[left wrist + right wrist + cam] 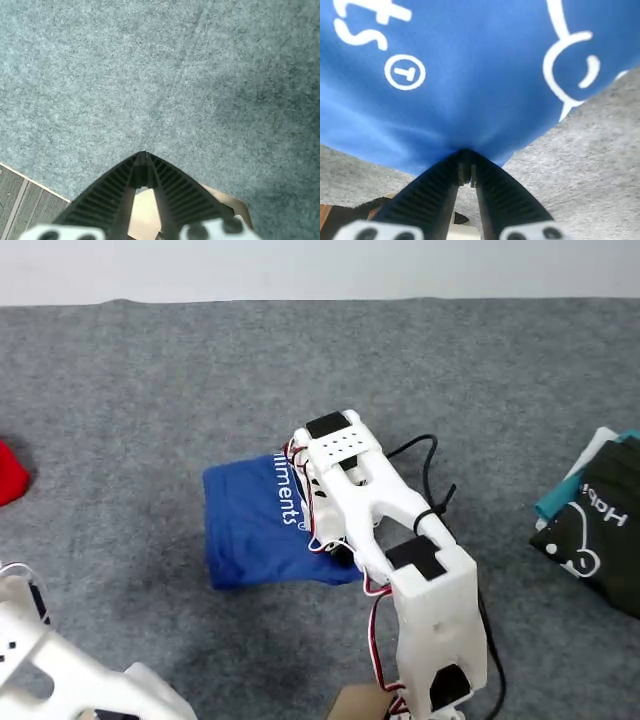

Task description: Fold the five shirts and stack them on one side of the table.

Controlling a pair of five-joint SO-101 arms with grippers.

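- Step in hand: the blue shirt point(250, 525), centre frame on the desk point(150, 370), looks folded, and the right hand point(465, 165) is clamped on its lower right edge.
- Next, likely: carry it to the pile of shirts point(600, 520) at the right edge without spilling the folds.
- Right arm point(380, 510) stretches up from bottom centre; left hand point(144, 165), closed and empty, hangs over bare desk.
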